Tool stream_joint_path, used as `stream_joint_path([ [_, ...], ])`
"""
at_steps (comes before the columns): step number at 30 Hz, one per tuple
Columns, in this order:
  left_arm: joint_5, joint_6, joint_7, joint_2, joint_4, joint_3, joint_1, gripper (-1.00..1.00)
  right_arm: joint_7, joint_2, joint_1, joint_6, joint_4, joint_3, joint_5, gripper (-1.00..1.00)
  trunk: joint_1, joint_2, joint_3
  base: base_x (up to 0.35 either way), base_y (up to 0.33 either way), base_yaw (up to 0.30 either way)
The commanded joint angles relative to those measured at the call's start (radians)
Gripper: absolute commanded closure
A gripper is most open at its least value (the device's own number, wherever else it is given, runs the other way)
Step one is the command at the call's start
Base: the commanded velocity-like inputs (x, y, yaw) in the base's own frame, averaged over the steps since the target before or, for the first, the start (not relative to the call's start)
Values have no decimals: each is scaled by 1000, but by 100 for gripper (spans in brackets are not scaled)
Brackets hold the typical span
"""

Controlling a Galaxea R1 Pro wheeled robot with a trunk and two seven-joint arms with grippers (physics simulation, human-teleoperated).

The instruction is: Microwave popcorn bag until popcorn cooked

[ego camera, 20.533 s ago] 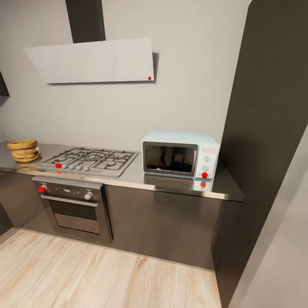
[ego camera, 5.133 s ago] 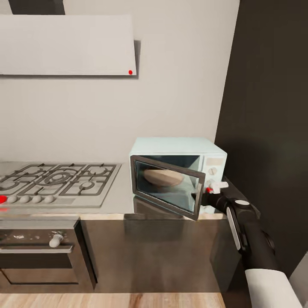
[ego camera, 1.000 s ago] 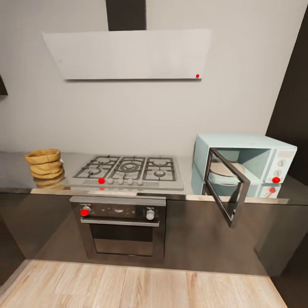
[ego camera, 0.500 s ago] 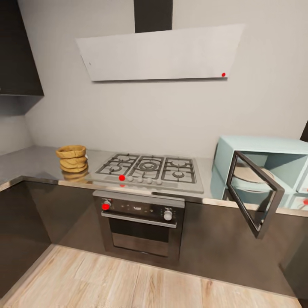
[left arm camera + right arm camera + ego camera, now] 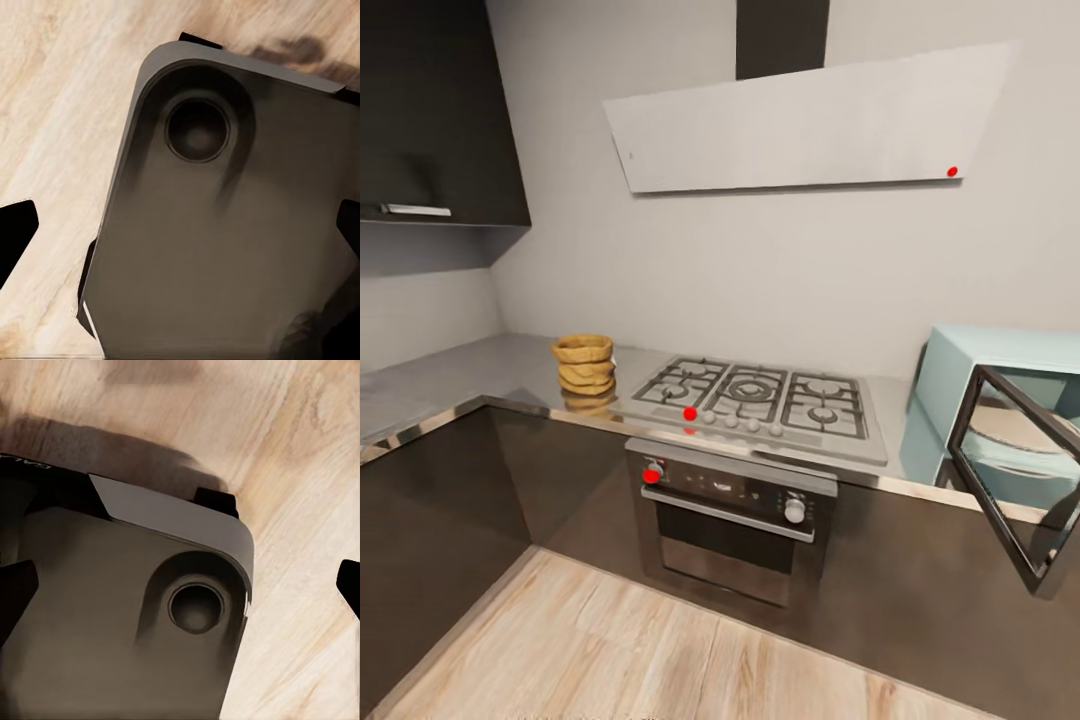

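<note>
At bench's left end: popcorn bag [image 5: 584,363] upright | microwave [image 5: 1000,420] door open | both fingers spread, empty, over floor | approach bag squarely, grip mid-body gently

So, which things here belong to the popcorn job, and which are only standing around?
For the job:
- popcorn bag, upright on the countertop
- microwave, door open

Not for the job:
- gas hob
- oven
- white hood
</note>
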Motion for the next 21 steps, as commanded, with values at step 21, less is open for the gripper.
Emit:
stream_joint_path([
  [21, 3, 0, 2, -2, 1, 1, 0, -100, 3, -6, -1, -5, 2, -7, 18, -100, -81, 147, 65, 0, 0, 67],
])
